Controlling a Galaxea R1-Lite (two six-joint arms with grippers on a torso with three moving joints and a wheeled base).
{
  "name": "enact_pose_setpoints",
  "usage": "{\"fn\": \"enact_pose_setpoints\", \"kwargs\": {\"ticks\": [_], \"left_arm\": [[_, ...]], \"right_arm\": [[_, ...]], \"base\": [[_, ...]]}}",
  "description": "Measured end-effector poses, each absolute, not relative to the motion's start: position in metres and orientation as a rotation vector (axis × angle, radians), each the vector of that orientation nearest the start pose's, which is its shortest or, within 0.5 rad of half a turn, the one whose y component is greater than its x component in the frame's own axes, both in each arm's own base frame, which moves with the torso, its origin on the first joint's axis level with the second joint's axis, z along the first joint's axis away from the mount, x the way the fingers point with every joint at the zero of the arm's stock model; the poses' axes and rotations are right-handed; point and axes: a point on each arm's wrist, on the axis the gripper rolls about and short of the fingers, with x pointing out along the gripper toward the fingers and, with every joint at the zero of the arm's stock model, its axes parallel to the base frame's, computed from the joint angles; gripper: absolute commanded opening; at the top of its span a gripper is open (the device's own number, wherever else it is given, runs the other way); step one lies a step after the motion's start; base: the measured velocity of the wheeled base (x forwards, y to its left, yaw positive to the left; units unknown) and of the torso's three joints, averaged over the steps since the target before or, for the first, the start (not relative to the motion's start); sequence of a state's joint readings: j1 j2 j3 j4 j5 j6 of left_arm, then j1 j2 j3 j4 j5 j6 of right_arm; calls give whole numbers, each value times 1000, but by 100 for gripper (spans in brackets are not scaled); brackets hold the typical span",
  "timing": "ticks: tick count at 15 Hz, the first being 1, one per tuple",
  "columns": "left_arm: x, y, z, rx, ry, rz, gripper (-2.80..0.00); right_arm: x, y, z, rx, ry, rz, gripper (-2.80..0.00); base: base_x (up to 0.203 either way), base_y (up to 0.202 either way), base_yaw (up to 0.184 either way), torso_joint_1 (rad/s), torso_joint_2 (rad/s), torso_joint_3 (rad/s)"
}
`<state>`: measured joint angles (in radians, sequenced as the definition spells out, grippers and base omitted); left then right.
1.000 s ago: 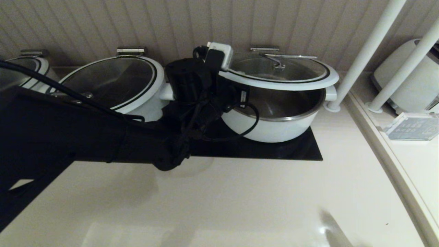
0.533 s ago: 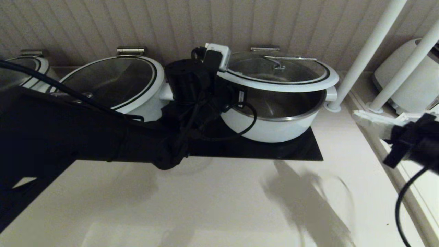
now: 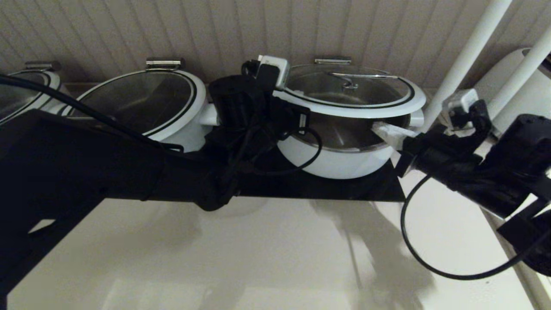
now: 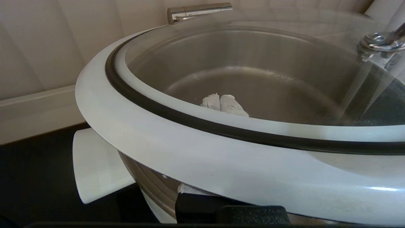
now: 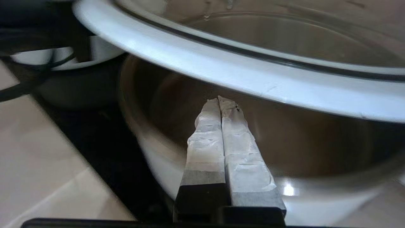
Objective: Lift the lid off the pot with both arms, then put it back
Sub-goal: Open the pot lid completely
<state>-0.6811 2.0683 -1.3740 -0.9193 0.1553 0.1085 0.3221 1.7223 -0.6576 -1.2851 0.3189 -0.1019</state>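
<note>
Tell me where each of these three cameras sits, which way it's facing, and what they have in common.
Head view: high on the robot, looking forward and down at the pot, both arms in frame.
Left wrist view: behind the left gripper, whose closed fingertips show through the lid glass, under the raised rim.
Right wrist view: behind the right gripper, fingers pressed together, pointing into the gap under the lid.
Shared: all three show the lid propped above the pot.

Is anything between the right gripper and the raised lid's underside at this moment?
Nothing visible. The right gripper, fingers pressed together, pokes into the open gap between the pot rim and the lid, with only air above it. The left gripper is already under the lid's left side, seen through the glass.
</note>
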Motion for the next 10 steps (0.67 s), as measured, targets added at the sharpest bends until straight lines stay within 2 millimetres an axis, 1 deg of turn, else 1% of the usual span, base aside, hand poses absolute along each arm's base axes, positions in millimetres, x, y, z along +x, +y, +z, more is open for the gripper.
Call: {"fn": "enact_pose_setpoints", "kwargs": {"ticks": [4,8,10], "left_arm": [[334,-266,231,14,-236,-511,-280],[334,-266,231,16,-235,-511,-280],[333,-265,229,29,-228,-512,-280]], "right_arm": [[302,105,206,-92,-282,563,-280],[325,98,220,-93,-347,480,-280],[331,95,225,-94,-368,463,-280]], "base": [[0,0,0,0,0,0],[0,0,0,0,0,0],[0,0,0,0,0,0]]}}
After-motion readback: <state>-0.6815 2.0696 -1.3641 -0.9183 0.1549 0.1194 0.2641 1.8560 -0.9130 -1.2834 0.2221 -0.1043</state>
